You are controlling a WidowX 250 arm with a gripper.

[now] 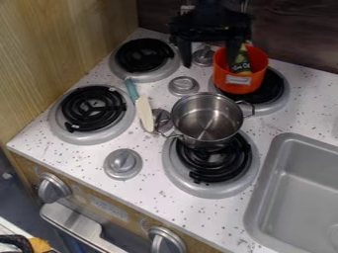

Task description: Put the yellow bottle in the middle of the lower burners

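Note:
At the top of the camera view the black gripper (pixel 210 60) hangs with its two fingers wide apart, open. The finger on the right in the view overlaps the left side of the orange-red pot there; whether they touch I cannot tell. A yellow-green bottle with a dark label (pixel 242 63) stands inside that pot, its upper part partly hidden by the gripper. Of the two lower burners, the left one (pixel 94 109) is bare, while the right one (pixel 221 163) is partly covered by a steel pot.
The orange-red pot (pixel 242 86) sits on the upper right burner. The two-handled steel pot (pixel 206 118) stands in front of it. A knife with a teal handle (pixel 143 108) lies between the burners, near several knobs. A grey sink (pixel 296 183) is at the right, a wooden wall (pixel 59 44) at the left.

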